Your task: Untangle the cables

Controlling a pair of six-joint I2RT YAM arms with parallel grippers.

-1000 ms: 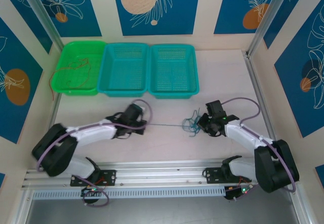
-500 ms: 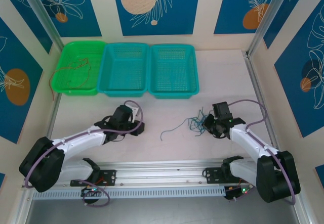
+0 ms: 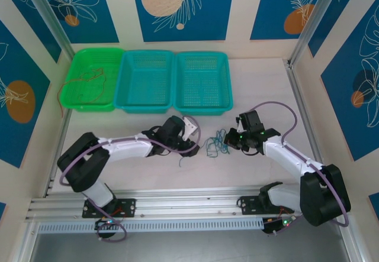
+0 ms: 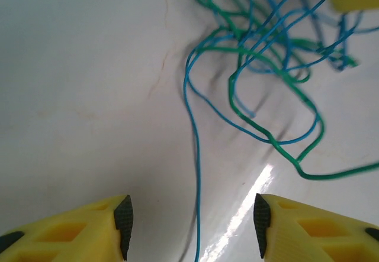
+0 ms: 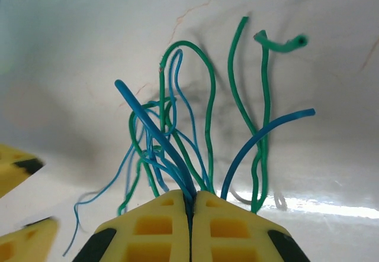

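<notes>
**Holding.** The right hand [image 5: 190,196] is shut tight on the cables [image 3: 214,145]. Several blue and green strands are pinched at its fingertips and fan away from it across the worktop [image 3: 260,84]. I judge this grip to be an anchor, fixing the knot so that a strand can be drawn out against it.

The left hand [image 4: 189,217] stands part open and holds nothing. A loose blue strand [image 4: 197,173] runs along the worktop between its fingers, so it appears lined up to take that strand.

**Location.** The tangle lies on the worktop between the two hands, just in front of the baskets.

**Surroundings.** A green basket [image 3: 89,58] holds a red cable [image 3: 83,79], which trails over its left rim. Two teal baskets [image 3: 146,78] [image 3: 203,81] stand beside it.

**Obstructions.** The blue strand passes under green loops near the knot and could snag there when pulled. The hands are close together.
</notes>
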